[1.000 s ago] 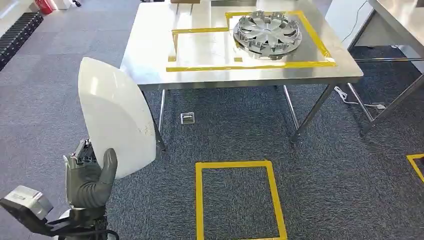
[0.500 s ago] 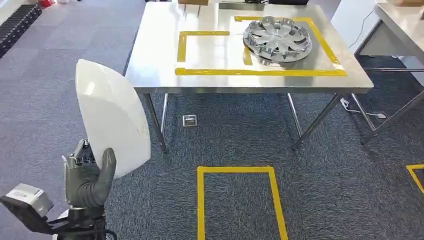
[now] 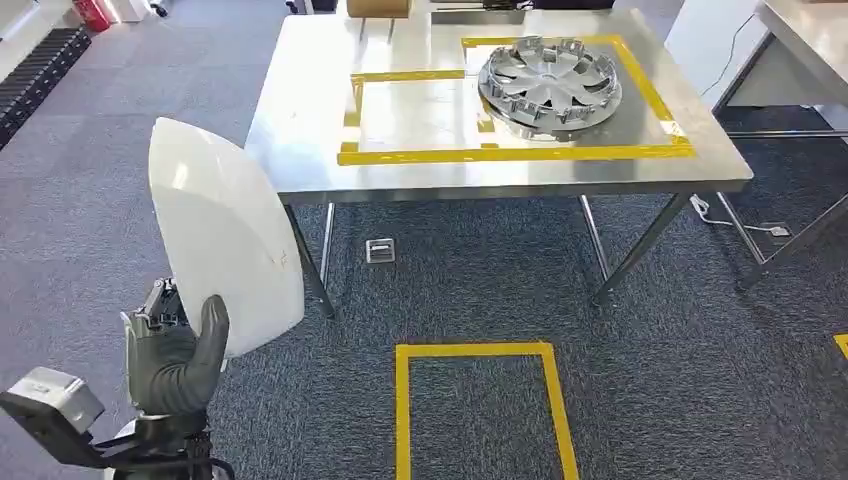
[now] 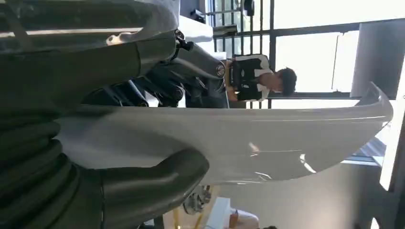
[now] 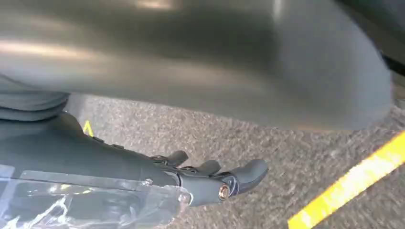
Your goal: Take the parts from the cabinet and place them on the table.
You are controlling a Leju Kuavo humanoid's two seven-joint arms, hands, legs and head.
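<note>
My left hand (image 3: 175, 355) grips the lower edge of a large white curved panel (image 3: 225, 235) and holds it upright at the lower left. In the left wrist view the thumb (image 4: 143, 183) presses on the panel (image 4: 267, 138). Ahead stands the steel table (image 3: 300, 120), with yellow tape frames (image 3: 500, 154) on its top. A silver hubcap (image 3: 550, 80) lies inside the right-hand frame. My right hand (image 5: 210, 179) hangs above the carpet with its fingers loosely apart and nothing in them.
A yellow tape square (image 3: 480, 350) marks the carpet in front of the table. A floor socket (image 3: 379, 250) sits under the table. A second table (image 3: 800, 30) stands at the right, with a cable (image 3: 770, 230) on the floor beside it. A person (image 4: 258, 81) is in the background.
The whole picture has shifted, so the camera has moved; the table now sits a little lower and nearer in view. My left hand still holds the white panel the same way.
</note>
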